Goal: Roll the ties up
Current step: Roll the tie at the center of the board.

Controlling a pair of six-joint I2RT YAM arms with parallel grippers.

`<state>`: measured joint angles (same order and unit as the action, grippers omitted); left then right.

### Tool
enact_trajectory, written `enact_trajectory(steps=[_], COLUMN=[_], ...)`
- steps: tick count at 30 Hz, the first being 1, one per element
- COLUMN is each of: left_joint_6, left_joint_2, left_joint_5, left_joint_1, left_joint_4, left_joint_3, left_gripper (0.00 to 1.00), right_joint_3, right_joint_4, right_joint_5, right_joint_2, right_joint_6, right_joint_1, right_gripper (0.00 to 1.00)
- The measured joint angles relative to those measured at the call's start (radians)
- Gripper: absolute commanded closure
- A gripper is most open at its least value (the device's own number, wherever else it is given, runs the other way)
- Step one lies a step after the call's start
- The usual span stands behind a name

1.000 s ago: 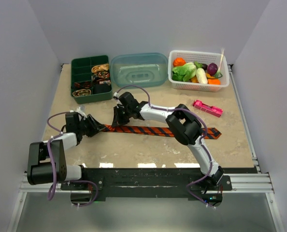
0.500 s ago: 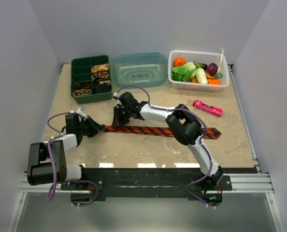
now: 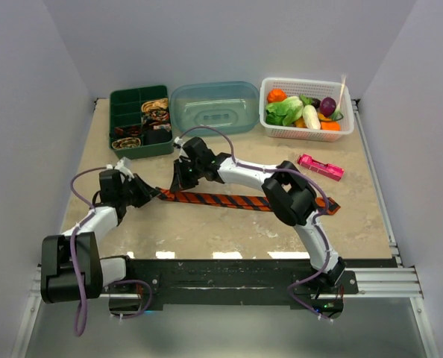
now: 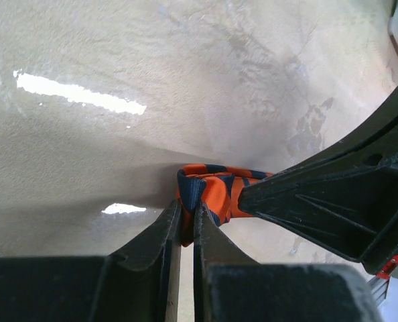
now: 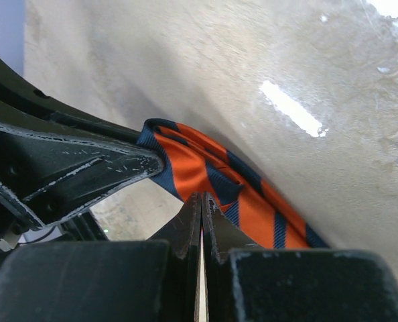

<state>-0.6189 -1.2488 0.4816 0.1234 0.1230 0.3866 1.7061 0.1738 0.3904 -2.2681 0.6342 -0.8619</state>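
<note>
The orange tie (image 3: 244, 201) with dark diagonal stripes lies flat across the middle of the table, left to right. My left gripper (image 3: 154, 195) is shut on its folded left end; in the left wrist view the jaws (image 4: 185, 216) pinch the orange fold (image 4: 212, 191). My right gripper (image 3: 180, 183) is right beside it, shut, its tips (image 5: 202, 198) nipping the tie's edge (image 5: 252, 201). The left gripper's finger (image 5: 72, 171) shows at the left of the right wrist view. Small rolled ties (image 3: 156, 110) sit in the green compartment box (image 3: 120, 101).
A clear blue tub (image 3: 215, 107) stands at the back middle. A white basket (image 3: 306, 132) of toy vegetables stands at the back right. A pink flat gadget (image 3: 320, 167) lies right of the tie's middle.
Both grippers have risen a little, pulling the tie's left end with them. The tie's right end has slid slightly left.
</note>
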Motion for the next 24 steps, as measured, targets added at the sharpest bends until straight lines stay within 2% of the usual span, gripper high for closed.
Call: enact_trajectory(steps=[5, 14, 24], left_joint_6=[0.021, 0.055, 0.063], left_joint_2=[0.056, 0.059, 0.059], left_joint_5=[-0.066, -0.168, -0.23], left_joint_1=[-0.04, -0.097, -0.189], left_joint_4=[-0.08, -0.212, -0.256], left_joint_3=[0.056, 0.143, 0.175], left_gripper=[1.0, 1.0, 1.0], right_joint_3=[0.0, -0.006, -0.012], right_joint_4=[-0.002, 0.003, -0.002], right_joint_5=[-0.006, -0.013, -0.014], right_joint_2=[0.025, 0.025, 0.01], right_joint_6=[-0.002, -0.007, -0.005], right_joint_1=[-0.002, -0.002, -0.002], right_gripper=[1.0, 1.0, 1.0])
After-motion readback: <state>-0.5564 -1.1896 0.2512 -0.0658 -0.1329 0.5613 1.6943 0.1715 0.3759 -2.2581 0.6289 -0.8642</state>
